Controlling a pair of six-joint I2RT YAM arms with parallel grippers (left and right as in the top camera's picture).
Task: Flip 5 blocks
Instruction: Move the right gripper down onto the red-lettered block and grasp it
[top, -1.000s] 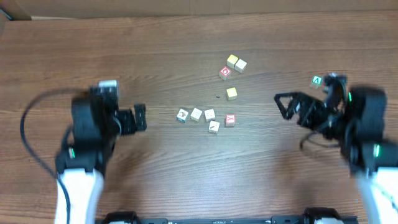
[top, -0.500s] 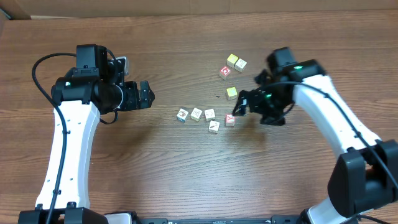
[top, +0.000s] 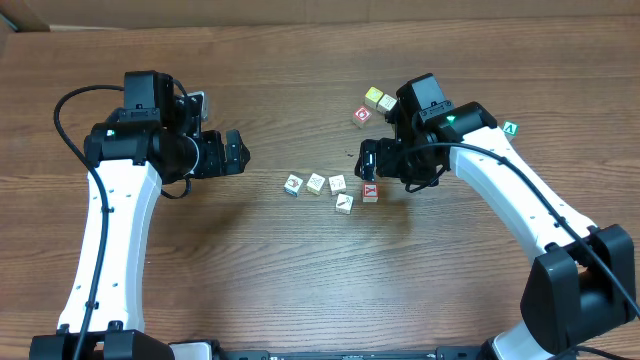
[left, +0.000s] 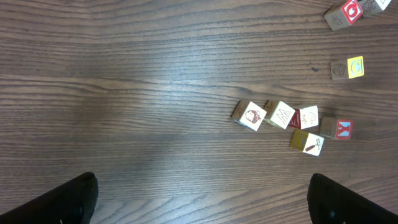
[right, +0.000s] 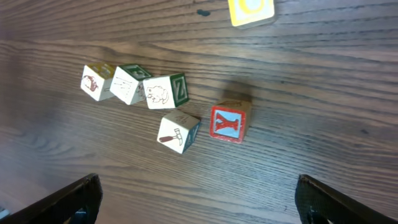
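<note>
**Wooden blocks lie loose; no flip looks begun**

Five blocks (top: 338, 184) cluster on the table (top: 300, 280). The right gripper (top: 368, 160) hovers over the red-Y block (right: 229, 122), jaws wide and empty. The left gripper (top: 232, 155), also open and empty, hangs well apart. All five flips seem left.

The tabletop (top: 300, 290) is dark brown wood grain. Near its middle lie five blocks (top: 338, 184): three in a row, touching or nearly so, a fourth block (top: 344, 203) just in front of the row's right end, and a red Y block (top: 370, 192) just beside that. Farther back sit two yellowish cubes (top: 374, 97) side by side, with a red-marked cube (top: 362, 117) close by. A single yellow cube (right: 250, 9) lies behind the red Y block, next to a dark speck (right: 202, 11), perhaps a chip. A green cube (top: 511, 129) lies well apart to the right.
</note>
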